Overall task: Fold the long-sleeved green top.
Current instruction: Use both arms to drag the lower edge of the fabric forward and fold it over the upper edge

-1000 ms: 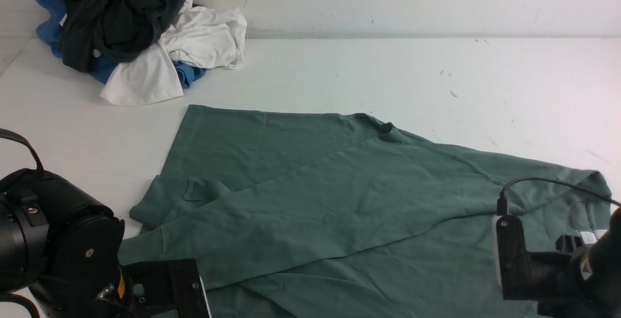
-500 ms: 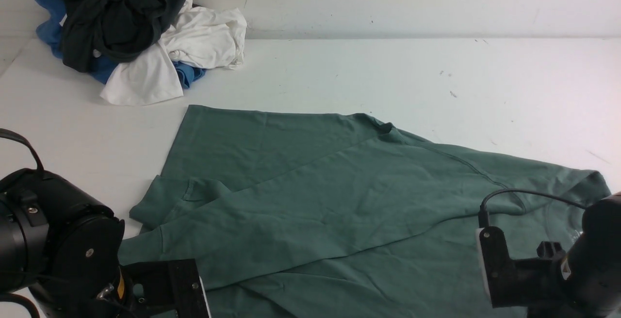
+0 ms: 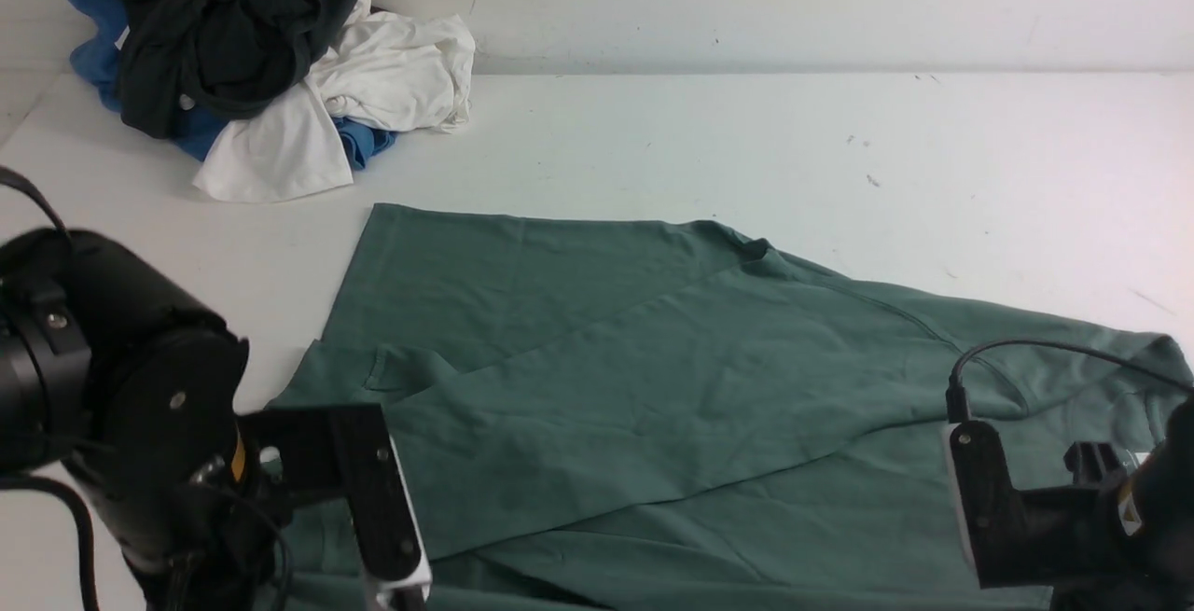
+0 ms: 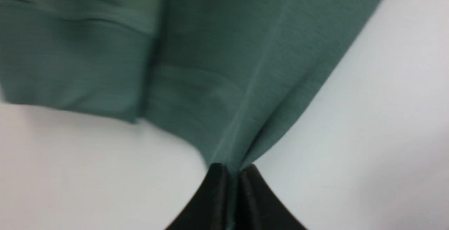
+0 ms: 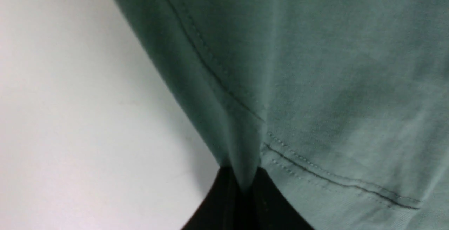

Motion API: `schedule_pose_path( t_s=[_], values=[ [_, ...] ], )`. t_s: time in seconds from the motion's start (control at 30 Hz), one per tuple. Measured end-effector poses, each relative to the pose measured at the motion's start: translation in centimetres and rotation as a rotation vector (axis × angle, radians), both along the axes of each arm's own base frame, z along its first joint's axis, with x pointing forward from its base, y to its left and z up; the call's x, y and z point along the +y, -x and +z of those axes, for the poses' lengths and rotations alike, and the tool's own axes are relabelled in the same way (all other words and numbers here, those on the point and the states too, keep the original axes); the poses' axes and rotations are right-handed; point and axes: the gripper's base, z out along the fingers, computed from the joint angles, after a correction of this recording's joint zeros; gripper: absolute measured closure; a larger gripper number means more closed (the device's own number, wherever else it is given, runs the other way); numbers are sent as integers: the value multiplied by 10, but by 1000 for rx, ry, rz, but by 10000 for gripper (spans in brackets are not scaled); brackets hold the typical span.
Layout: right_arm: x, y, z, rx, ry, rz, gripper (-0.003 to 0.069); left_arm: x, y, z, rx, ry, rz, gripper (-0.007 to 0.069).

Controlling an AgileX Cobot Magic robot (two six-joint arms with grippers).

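Lying robot-side of the heap of black, white and blue clothes (image 3: pixel 252 70), the soft, light sage-green cotton long-sleeved top (image 3: pixel 606 378) should sag when lifted, so edges grip best; the left gripper (image 4: pixel 229 169) and right gripper (image 5: pixel 244 175) each pinch one.

My left arm (image 3: pixel 140 424) and right arm (image 3: pixel 1073 518) are covering the green long-sleeved top (image 3: pixel 653 378) at seven and four o'clock, its near edge running off the front view. At eleven o'clock, the top edge is cropping the dark garment (image 3: pixel 224 23).
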Motion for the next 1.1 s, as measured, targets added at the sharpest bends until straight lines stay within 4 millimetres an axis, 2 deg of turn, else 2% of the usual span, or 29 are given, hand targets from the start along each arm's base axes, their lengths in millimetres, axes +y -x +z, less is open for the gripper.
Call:
schedule_pose_path(
  t_s=[0.03,0.17,0.37,0.47,0.53,0.63,0.9,1.1],
  values=[
    [0,-1,6,-16,1,-2,647,0,-9,12,-44,12,9,618],
    [2,-12,25,-58,-4,-9,647,6,-26,35,-125,43,60,611],
    [-2,-50,74,-142,-120,-93,648,27,-57,79,-275,79,104,610],
    [-5,-64,87,-158,-178,-118,648,30,-68,91,-322,87,107,610],
    [-8,-79,98,-169,-239,-138,648,31,-84,99,-357,86,107,610],
    [-8,-97,105,-160,-277,-152,648,29,-105,104,-387,85,96,610],
    [-3,-136,99,-99,-293,-185,648,17,-158,101,-431,77,83,609],
    [-22,-159,89,-76,-325,-285,648,19,-196,87,-441,62,99,609]
  ],
)
